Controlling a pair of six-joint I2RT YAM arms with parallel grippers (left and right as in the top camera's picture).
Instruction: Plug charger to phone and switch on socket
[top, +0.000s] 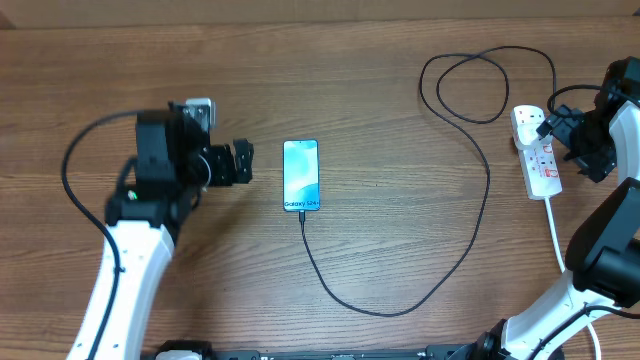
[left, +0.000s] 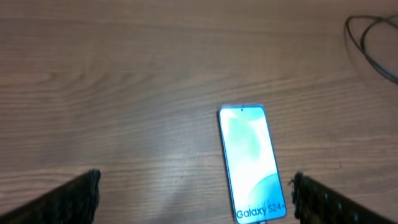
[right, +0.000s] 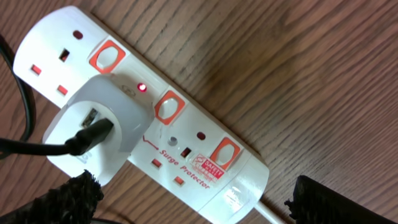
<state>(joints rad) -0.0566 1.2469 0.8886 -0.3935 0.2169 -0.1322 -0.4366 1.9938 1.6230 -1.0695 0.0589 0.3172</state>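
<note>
One charger (top: 395, 313), phone (top: 301, 176) to socket (top: 543, 168)

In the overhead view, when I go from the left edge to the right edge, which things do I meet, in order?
left gripper → phone → socket

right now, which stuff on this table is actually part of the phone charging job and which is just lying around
Part of the job:
- Galaxy S24 phone
- black charger cable, already in the phone
- white charger adapter
- white surge-protector power strip
- the strip's thick white cord

Just there:
- wooden table
</note>
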